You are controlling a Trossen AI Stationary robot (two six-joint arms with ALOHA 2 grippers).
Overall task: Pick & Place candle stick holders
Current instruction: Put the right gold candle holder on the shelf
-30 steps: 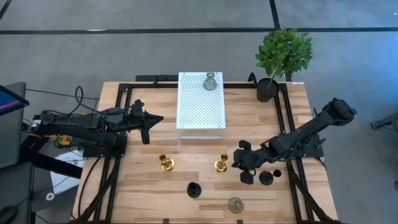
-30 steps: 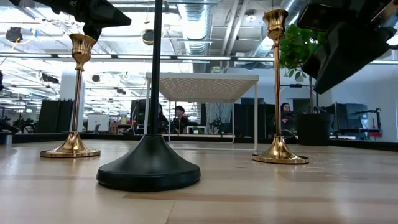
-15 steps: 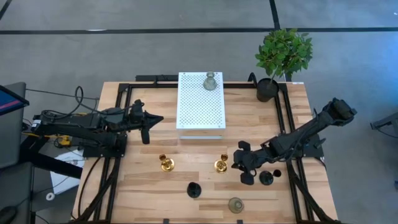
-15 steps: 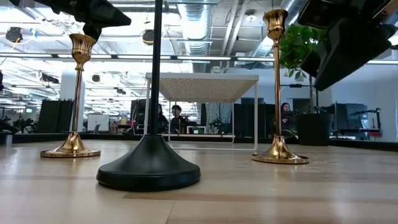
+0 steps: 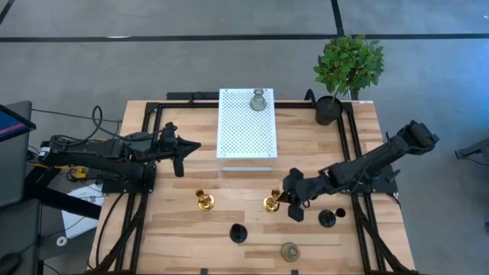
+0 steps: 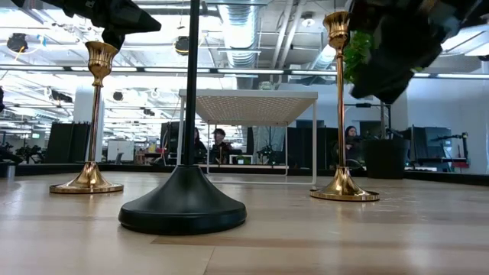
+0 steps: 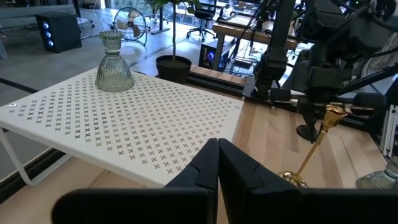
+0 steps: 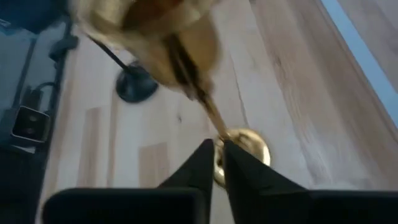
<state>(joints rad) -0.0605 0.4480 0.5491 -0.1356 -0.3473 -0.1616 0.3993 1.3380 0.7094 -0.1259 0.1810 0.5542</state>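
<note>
Wooden planks make up the table, and the white perforated stand at its far middle serves as the landmark. One grey-green glass holder already sits on the stand's far edge. On the near side of the stand the rest are spread out: a gold holder toward the left arm, a second gold holder almost straight out from the stand's near right corner, a black holder nearer the front between them, another black holder off to the right, and a second grey-green one at the front edge.

The right gripper hangs just beside the second gold holder, level with its stem. In the right wrist view its fingers look nearly together with the stem running past them, so they grasp nothing yet. I judge the step is reaching for this holder. To do it well, the fingers should spread first, then close on the thin stem squarely; a sideways nudge near the top could tip so tall a piece.

The left gripper waits beside the stand's left edge, fingers pressed together and empty.

Open wood lies between the second gold holder and the stand, giving a free lane. The stand's raised near edge calls for a clear lift, and the plant pot stands well right of it.
</note>
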